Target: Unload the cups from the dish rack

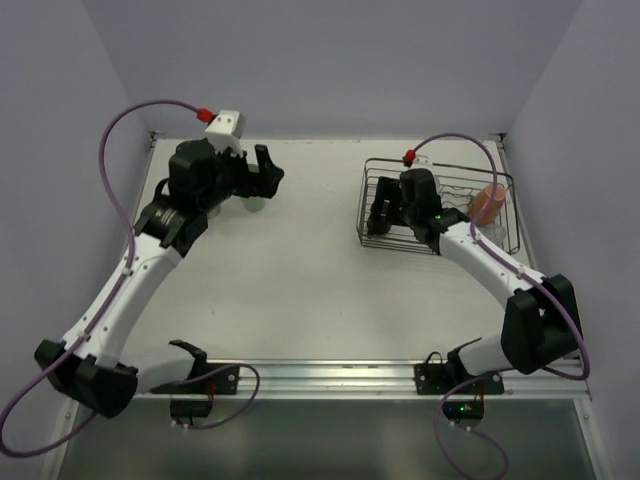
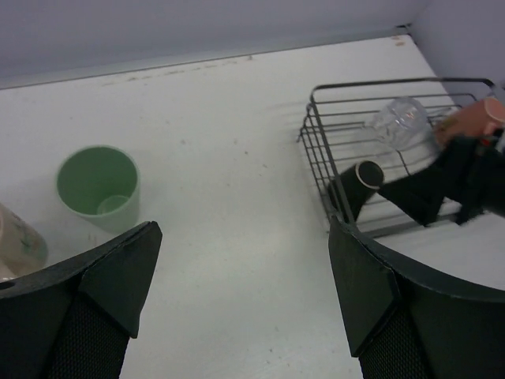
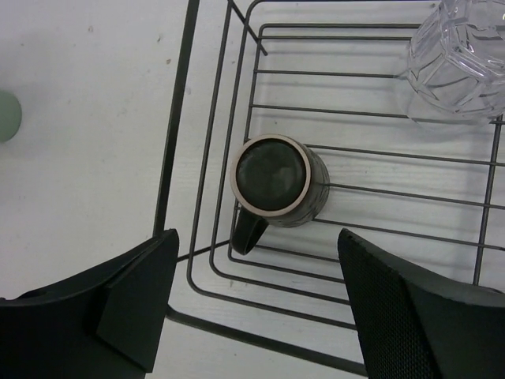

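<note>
The dish rack (image 1: pixel 364 200) stands at the far right of the table. A dark brown cup (image 3: pixel 274 178) with a small handle sits in the rack's left corner, its base facing my right wrist camera. My right gripper (image 3: pixel 256 312) is open above it, with the cup just beyond the fingertips. A salmon-pink cup (image 1: pixel 489 203) is at the rack's right side. A mint green cup (image 2: pixel 99 188) and a cream cup (image 2: pixel 16 241) stand on the table at the far left. My left gripper (image 2: pixel 245 292) is open and empty beside them.
A clear cut-glass tumbler (image 3: pixel 461 59) lies in the back of the rack. The rack's wire wall (image 3: pixel 177 118) runs along the left of the dark cup. Walls close off the table at the back and on both sides.
</note>
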`<control>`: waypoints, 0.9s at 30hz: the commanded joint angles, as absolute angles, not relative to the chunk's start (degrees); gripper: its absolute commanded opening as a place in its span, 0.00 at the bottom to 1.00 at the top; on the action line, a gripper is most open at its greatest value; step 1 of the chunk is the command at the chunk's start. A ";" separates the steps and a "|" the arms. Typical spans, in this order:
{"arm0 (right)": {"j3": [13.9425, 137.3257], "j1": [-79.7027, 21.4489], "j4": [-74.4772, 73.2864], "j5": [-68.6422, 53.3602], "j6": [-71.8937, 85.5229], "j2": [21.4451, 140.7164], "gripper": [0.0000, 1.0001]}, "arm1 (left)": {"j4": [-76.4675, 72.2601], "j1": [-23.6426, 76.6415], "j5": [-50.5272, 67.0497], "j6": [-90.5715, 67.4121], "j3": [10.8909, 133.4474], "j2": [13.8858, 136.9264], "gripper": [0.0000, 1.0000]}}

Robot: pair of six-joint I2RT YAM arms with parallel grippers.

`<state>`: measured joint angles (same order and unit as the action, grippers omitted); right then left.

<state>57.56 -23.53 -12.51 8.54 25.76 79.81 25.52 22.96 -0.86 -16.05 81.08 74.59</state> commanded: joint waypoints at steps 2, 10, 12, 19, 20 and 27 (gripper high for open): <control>63.01 -23.64 -11.25 14.93 25.66 84.36 0.85 | 16.88 23.64 13.00 -19.33 65.33 60.51 0.94; 66.96 -23.64 -12.21 16.26 25.93 91.92 0.78 | 16.79 23.73 15.12 -18.46 47.65 45.97 0.94; 68.81 -23.73 -13.00 15.91 26.10 94.21 0.78 | 16.61 23.73 14.94 -18.81 45.71 44.65 0.94; 72.07 -23.82 -14.68 17.31 26.01 98.78 0.75 | 10.64 23.73 23.28 -24.15 44.39 46.40 0.94; 72.59 -23.82 -14.94 17.75 26.10 99.14 0.73 | 9.50 23.73 24.68 -25.13 44.30 47.19 0.94; 72.33 -23.73 -15.03 20.03 26.28 96.51 0.32 | 1.06 24.43 31.64 -32.96 42.19 49.48 0.93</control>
